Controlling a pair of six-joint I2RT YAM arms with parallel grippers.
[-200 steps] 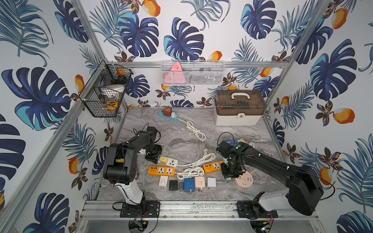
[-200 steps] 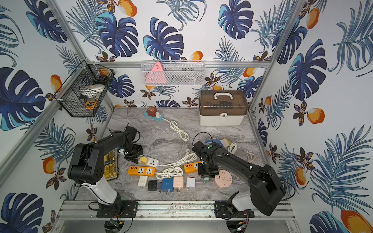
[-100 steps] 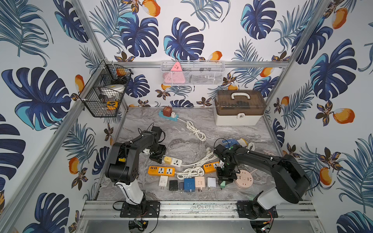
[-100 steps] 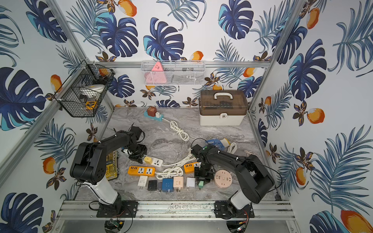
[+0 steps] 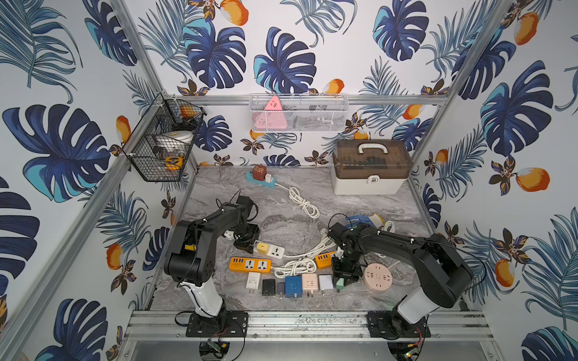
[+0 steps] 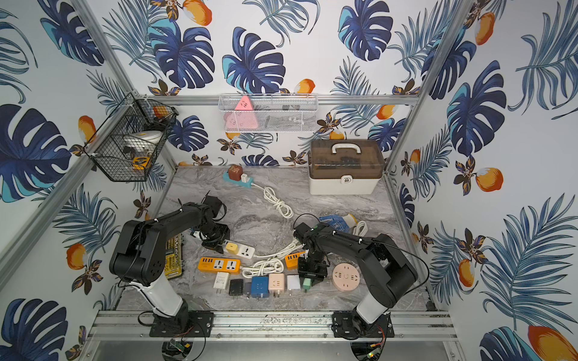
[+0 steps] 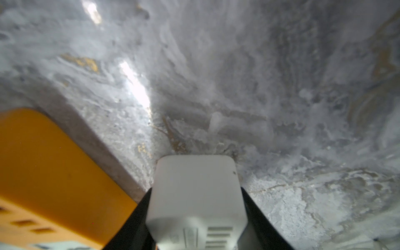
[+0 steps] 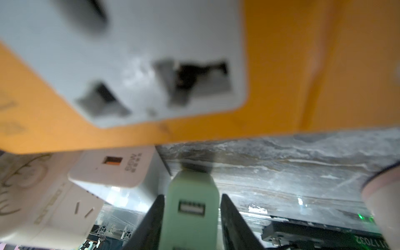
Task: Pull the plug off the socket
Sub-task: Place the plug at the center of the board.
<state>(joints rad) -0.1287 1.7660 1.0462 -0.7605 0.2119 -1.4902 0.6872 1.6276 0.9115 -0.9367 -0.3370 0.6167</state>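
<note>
text | white charger [image 8: 121, 168]: small print, unreadable | elsewhere: number ending "17032" on black bar

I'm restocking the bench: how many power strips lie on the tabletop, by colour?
Orange strips: 2
White strip: 1
Teal strip: 1
Pink round strip: 1
Total: 5

Bright even light filling both top views, glare streaking the marble tabletop [image 7: 135, 86], orange power strip [image 8: 313, 75] blurring in right wrist view
</note>
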